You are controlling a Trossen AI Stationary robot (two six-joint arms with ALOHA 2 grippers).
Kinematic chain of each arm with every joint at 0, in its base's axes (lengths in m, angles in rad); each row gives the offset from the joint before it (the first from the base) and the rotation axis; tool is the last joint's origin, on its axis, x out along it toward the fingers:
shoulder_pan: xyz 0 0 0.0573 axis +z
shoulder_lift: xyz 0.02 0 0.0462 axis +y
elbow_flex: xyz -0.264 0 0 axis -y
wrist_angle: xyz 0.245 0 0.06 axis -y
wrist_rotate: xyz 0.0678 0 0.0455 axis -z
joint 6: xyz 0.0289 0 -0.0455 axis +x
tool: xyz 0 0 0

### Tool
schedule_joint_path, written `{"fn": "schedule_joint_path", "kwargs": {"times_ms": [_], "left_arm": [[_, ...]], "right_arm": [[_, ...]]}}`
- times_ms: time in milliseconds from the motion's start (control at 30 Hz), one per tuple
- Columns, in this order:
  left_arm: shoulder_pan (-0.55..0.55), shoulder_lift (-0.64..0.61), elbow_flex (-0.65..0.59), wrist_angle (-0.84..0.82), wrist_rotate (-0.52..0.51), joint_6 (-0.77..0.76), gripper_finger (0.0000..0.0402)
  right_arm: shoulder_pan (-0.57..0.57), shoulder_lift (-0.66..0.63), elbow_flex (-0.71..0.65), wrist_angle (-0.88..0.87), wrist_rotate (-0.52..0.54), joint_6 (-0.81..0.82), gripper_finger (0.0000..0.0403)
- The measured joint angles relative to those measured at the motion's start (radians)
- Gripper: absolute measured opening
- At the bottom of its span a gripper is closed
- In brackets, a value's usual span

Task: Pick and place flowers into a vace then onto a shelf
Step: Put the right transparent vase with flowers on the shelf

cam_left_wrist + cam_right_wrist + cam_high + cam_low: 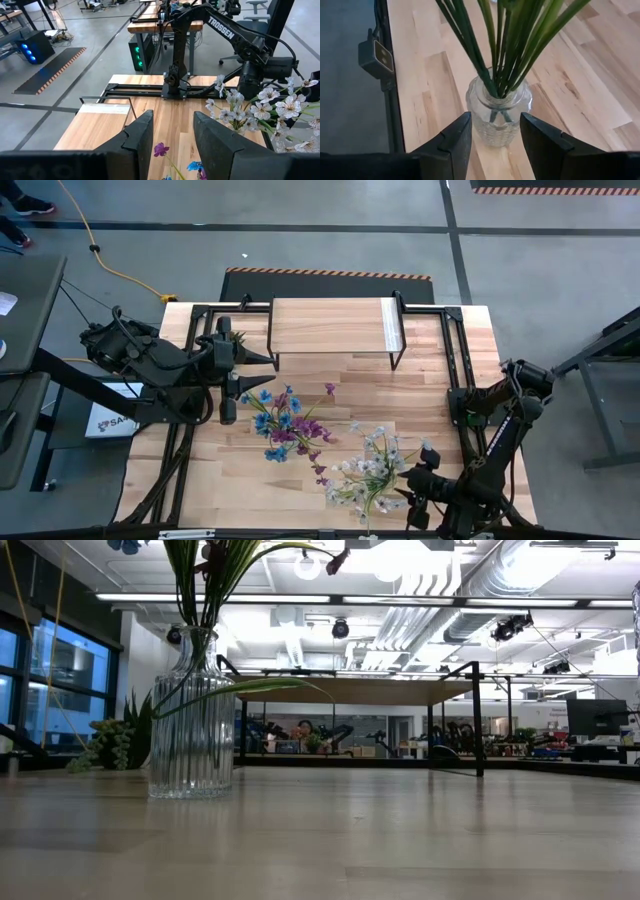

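Clear ribbed vase [191, 720] – green stems; flowers [290, 423] purple, blue, perhaps pale pink; light-wood shelf [327, 326].

Wood-plank tabletop [420, 395] carries the shelf [330, 326] at its far edge, plank top bare. Ribbed glass vase [191, 730] stands upright on the tabletop near the front edge. Small potted plant [118, 743] apparently sits beside the shelf.
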Motion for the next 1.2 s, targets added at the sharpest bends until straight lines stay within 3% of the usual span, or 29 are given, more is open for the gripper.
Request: {"fn": "schedule_joint_path", "kwargs": {"times_ms": [400, 767, 1200], "left_arm": [[0.0, 0.0, 0.0, 0.001, 0.0, 0.0, 0.0175], [0.0, 0.0, 0.0, 0.001, 0.0, 0.0, 0.0175], [0.0, 0.0, 0.0, 0.007, -0.003, 0.001, 0.0175]], "right_arm": [[-0.015, 0.0, 0.0, 0.01, -0.062, 0.024, 0.0162], [-0.027, 0.0, 0.0, -0.005, -0.056, 0.019, 0.0233], [-0.048, 0.0, 0.0, 0.001, -0.021, -0.01, 0.0239]]}}
